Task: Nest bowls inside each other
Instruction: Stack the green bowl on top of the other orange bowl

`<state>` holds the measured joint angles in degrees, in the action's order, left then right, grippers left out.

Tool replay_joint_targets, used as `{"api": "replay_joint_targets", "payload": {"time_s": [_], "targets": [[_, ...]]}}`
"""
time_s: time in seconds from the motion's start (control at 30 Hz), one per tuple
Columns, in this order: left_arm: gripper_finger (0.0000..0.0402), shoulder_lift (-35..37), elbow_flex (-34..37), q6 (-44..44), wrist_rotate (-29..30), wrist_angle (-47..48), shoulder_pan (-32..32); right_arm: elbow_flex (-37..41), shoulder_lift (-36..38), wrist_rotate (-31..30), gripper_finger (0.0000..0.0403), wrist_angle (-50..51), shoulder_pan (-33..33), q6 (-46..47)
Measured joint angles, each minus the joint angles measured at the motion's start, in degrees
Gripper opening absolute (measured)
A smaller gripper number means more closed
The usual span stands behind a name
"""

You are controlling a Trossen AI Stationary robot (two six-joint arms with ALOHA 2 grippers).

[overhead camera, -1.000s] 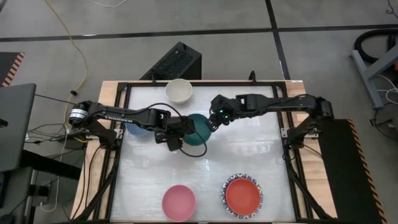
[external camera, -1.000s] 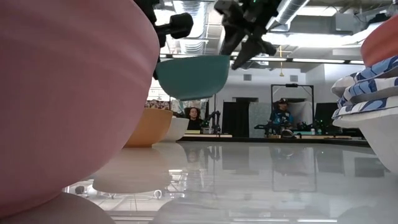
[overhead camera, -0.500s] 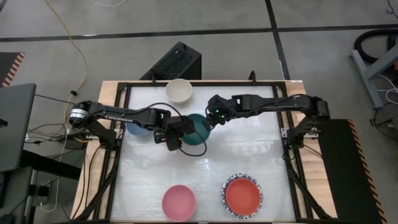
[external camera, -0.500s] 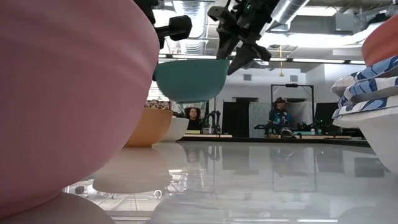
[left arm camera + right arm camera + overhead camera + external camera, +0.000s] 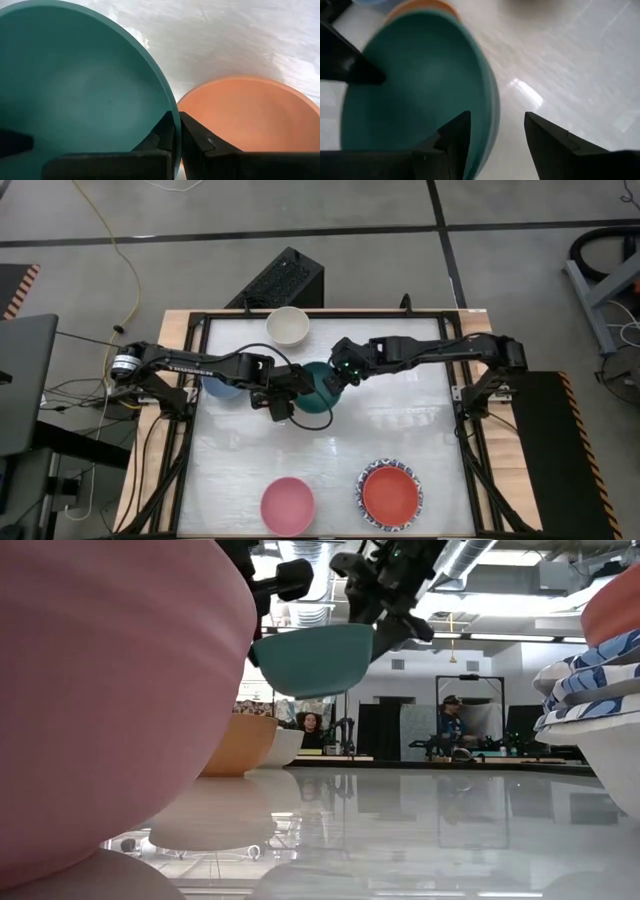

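A teal bowl (image 5: 318, 383) hangs above the table at mid-left, with my left gripper (image 5: 296, 385) shut on its left rim. My right gripper (image 5: 495, 125) is open and stands astride the bowl's right rim (image 5: 491, 112), one finger inside (image 5: 456, 134) and one outside (image 5: 545, 135). An orange bowl (image 5: 250, 115) stands on the table below the teal one. A blue bowl (image 5: 220, 387) lies under my left arm. A white bowl (image 5: 288, 326) stands at the far edge. My left gripper pinches the teal bowl's rim (image 5: 172, 107) at the bowl's left side, one finger inside and one outside. The fingers slant down from the table's left. The bowl hangs clear of the table, mouth up, its right side a little higher. My right gripper stands around the opposite rim; whether a finger touches it I cannot tell.
A pink bowl (image 5: 288, 505) stands at the near edge. Beside it a red bowl (image 5: 390, 495) sits in a patterned-rim stack (image 5: 590, 675). Bare table lies on the right half (image 5: 420, 420). People sit in the room beyond the table.
My right gripper has gone toward the table's left and down onto the teal bowl's right rim, so that its fingers now stand on either side of it. The bowl's right side sits slightly higher than before.
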<state>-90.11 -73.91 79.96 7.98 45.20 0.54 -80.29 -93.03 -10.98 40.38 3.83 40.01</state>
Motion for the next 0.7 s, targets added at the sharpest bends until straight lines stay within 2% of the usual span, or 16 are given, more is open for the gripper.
{"api": "replay_joint_targets", "payload": {"time_s": [0.1,0.2,0.37,0.5,0.7], "targets": [[0.0000,0.00,0.00,0.04,0.26,0.85,0.00,0.04,-0.19,0.11,0.0201,0.76,0.03,1.59],[0.0000,0.00,0.00,0.16,0.40,-0.36,0.00,0.00,0.01,-1.54,0.0174,2.02,0.01,3.47],[0.0000,0.00,0.07,3.03,0.33,-1.39,-0.02,-0.02,0.13,1.47,0.0087,2.99,0.51,3.33],[0.0000,0.00,0.07,4.27,0.19,-2.18,0.02,0.01,0.09,1.01,0.0018,3.50,0.40,3.73],[0.0011,0.00,0.01,4.31,0.12,-2.51,0.21,0.02,0.09,1.35,0.0015,3.83,0.51,3.88]]}}
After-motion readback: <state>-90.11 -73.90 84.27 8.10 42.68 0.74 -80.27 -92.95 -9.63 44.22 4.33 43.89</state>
